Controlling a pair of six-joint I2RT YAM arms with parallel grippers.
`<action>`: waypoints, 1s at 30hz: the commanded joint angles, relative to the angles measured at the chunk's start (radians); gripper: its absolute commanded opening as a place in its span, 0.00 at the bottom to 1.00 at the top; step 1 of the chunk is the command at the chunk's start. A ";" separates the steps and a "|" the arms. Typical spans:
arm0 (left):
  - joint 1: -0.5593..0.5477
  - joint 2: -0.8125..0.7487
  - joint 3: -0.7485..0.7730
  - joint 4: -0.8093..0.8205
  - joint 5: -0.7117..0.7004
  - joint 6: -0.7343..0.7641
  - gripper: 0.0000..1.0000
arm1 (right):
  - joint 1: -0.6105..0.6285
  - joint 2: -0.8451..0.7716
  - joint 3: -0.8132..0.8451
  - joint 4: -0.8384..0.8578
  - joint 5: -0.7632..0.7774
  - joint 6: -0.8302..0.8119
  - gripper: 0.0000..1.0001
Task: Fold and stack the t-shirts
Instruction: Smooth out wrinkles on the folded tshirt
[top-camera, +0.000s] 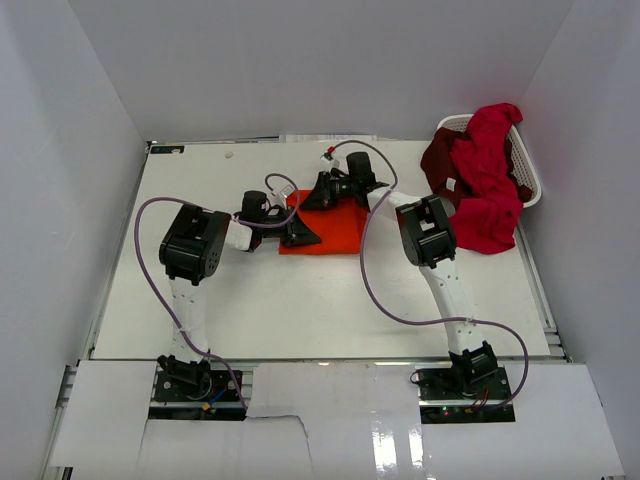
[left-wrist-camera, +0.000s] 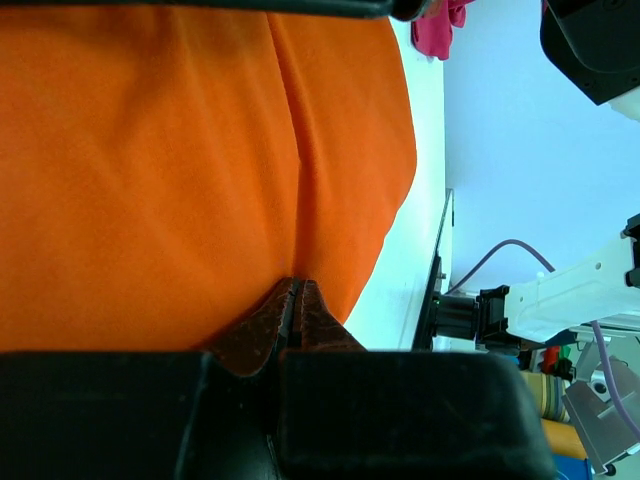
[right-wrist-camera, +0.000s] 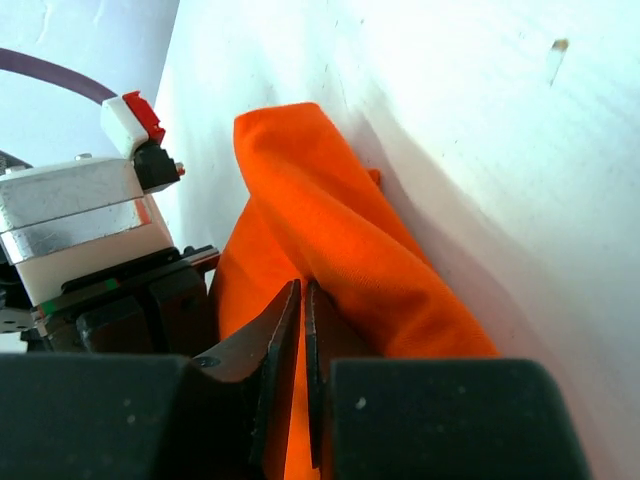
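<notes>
The overhead view hides most of my work. My left gripper sits over the near left corner of the orange t-shirt and my right gripper over its far edge, so only a folded orange patch shows between them on the table. My left wrist camera fills in more. The orange t-shirt spreads flat across the left part of the frame, and my left gripper has its fingers pressed together, tips down on the cloth where a long crease begins. I cannot make out whether any fabric is nipped between them. From my right wrist, the right gripper shows only a hairline slit between its fingers. It lies against a rolled fold of the orange t-shirt, and nothing is visibly caught in that slit. Well to the right of the orange t-shirt, seen properly only from above, the crimson t-shirt and the maroon t-shirt are heaped over the white basket, spilling onto the table. Most of the basket is buried.
</notes>
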 joint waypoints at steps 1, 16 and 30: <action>-0.030 0.033 -0.037 -0.123 -0.070 0.067 0.09 | -0.019 0.044 0.044 0.018 0.123 -0.125 0.12; -0.037 0.015 -0.056 -0.131 -0.070 0.069 0.08 | -0.032 -0.074 0.225 -0.122 0.326 -0.406 0.13; -0.047 -0.011 -0.069 -0.131 -0.079 0.070 0.08 | -0.042 -0.341 0.090 -0.378 0.229 -0.456 0.11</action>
